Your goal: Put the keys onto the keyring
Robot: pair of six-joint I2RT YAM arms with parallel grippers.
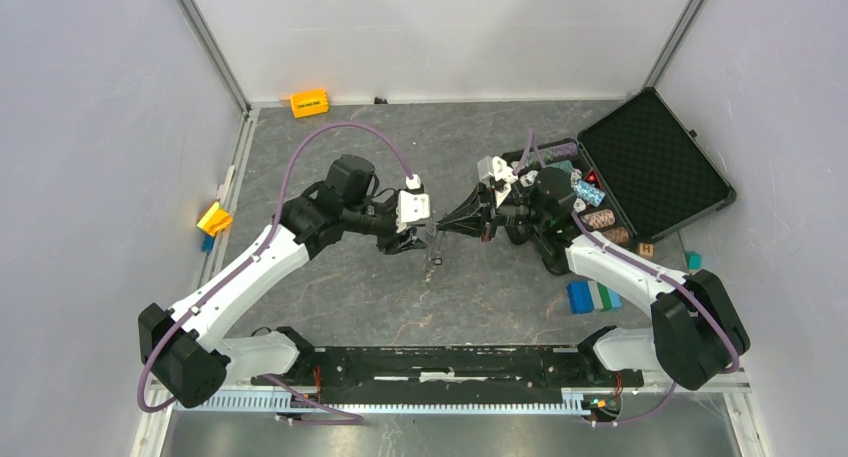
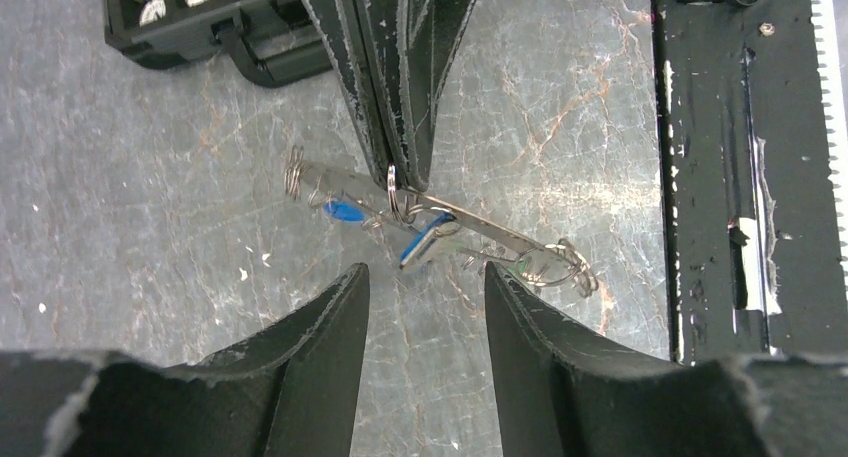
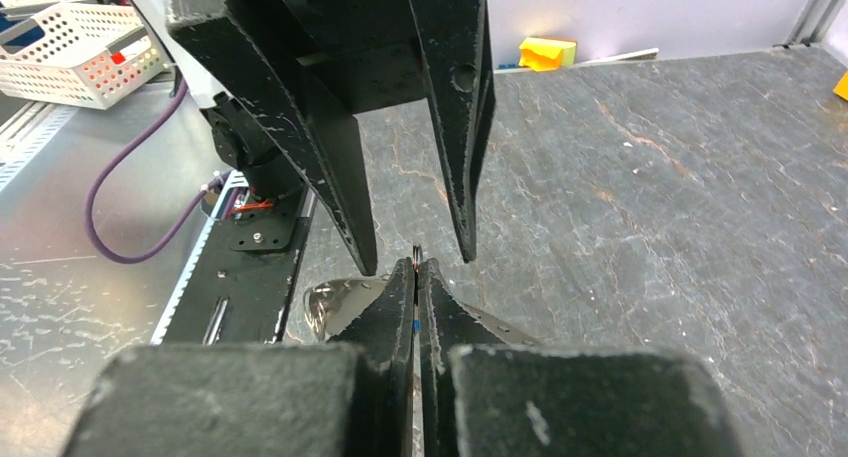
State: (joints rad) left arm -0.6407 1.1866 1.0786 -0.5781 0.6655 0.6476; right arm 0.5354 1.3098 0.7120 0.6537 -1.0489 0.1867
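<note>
The keyring [image 2: 470,220] hangs above the table, seen edge-on as a long silvery band with wire loops at both ends. Keys with blue tags [image 2: 345,212] dangle from it, and a green tag [image 2: 520,264] shows near its right end. My right gripper [image 2: 394,175] comes in from the top of the left wrist view, shut on the keyring near its middle. In its own view the right gripper [image 3: 417,266] pinches a thin metal edge. My left gripper [image 2: 425,273] stands open just short of the keyring with nothing between its fingers. From above, both grippers meet at the table's middle, over the keyring [image 1: 435,256].
An open black case [image 1: 655,167] holding striped chips lies at the right back. An orange block [image 1: 309,103] sits by the far wall and a yellow one [image 1: 214,218] at the left. Blue and green blocks [image 1: 592,297] lie near the right arm. A black rail [image 1: 450,363] runs along the near edge.
</note>
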